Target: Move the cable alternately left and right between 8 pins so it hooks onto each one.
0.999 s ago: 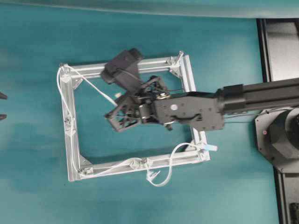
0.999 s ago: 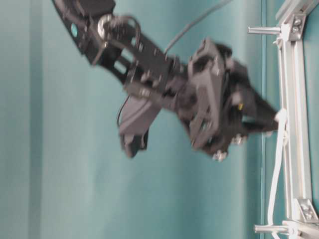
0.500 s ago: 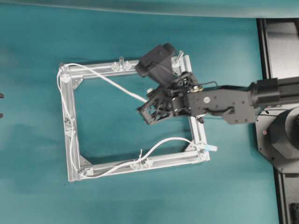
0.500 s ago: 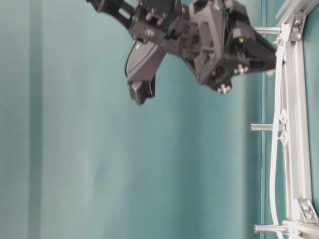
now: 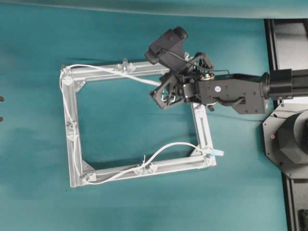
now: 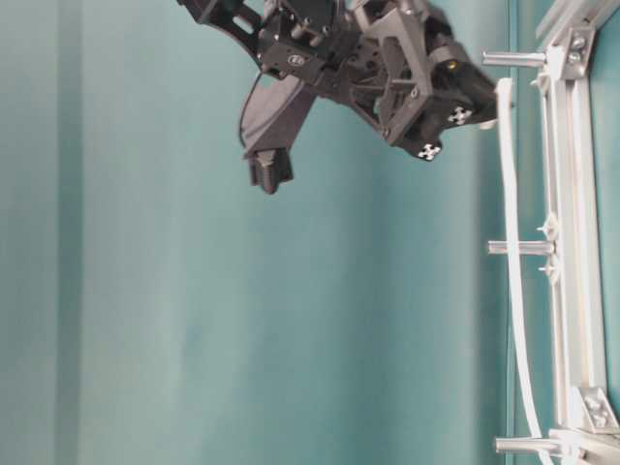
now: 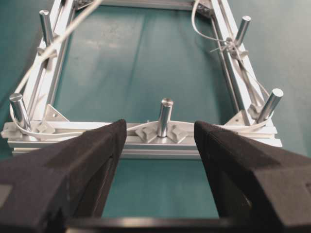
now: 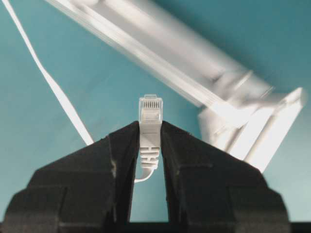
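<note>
Apparently near the blurred frame (image 8: 194,77), right gripper (image 8: 150,145) pinching cable (image 8: 150,121) plug, left gripper (image 7: 158,145) wide.

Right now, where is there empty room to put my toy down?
Inside the frame there is bare teal mat, and more all around outside it. It is crowded at the far right corner, where the right tool holds the cable, and along the bars with the pins.

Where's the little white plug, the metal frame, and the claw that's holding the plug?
plug (image 8: 150,110): right wrist view, on its clear tip above the claw.
frame (image 5: 72,139): overhead view, on the left bar.
right gripper (image 8: 148,145): right wrist view, between the two black fingers pinching the plug.
</note>
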Action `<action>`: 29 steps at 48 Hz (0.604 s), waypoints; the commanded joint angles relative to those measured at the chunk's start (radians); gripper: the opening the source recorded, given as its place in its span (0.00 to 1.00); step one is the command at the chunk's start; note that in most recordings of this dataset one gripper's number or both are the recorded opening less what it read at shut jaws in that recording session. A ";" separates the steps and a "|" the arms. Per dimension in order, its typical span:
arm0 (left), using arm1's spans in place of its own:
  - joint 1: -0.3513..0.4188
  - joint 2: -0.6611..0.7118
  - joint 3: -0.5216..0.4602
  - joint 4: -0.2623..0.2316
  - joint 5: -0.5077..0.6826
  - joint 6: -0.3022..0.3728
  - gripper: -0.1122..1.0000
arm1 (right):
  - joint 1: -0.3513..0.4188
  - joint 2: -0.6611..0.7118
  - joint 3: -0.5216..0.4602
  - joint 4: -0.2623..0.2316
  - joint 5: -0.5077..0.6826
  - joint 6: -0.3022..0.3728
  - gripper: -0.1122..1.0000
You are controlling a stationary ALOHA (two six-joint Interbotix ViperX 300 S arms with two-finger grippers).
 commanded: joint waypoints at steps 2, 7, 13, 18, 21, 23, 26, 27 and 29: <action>-0.003 0.008 -0.011 0.003 -0.005 -0.002 0.73 | -0.003 -0.035 -0.008 -0.094 0.005 0.005 0.25; -0.003 0.008 -0.011 0.003 -0.005 -0.002 0.73 | -0.009 -0.046 0.014 -0.132 0.000 0.000 0.25; -0.003 0.008 -0.011 0.003 -0.005 -0.002 0.73 | -0.011 -0.071 0.049 -0.204 -0.002 0.002 0.25; -0.003 0.008 -0.011 0.003 -0.005 -0.002 0.73 | -0.012 -0.103 0.077 -0.279 -0.002 0.005 0.25; -0.003 0.008 -0.011 0.003 -0.005 -0.002 0.73 | -0.017 -0.121 0.091 -0.302 -0.005 0.005 0.25; -0.002 0.008 -0.011 0.003 -0.005 -0.002 0.73 | -0.017 -0.133 0.098 -0.310 -0.015 0.005 0.25; -0.002 0.008 -0.011 0.003 -0.005 -0.002 0.73 | -0.017 -0.149 0.109 -0.310 -0.049 0.005 0.25; -0.003 0.008 -0.011 0.003 -0.005 -0.002 0.73 | -0.017 -0.153 0.115 -0.310 -0.064 0.005 0.25; -0.003 0.008 -0.011 0.003 -0.005 -0.002 0.73 | -0.017 -0.163 0.127 -0.310 -0.097 0.006 0.25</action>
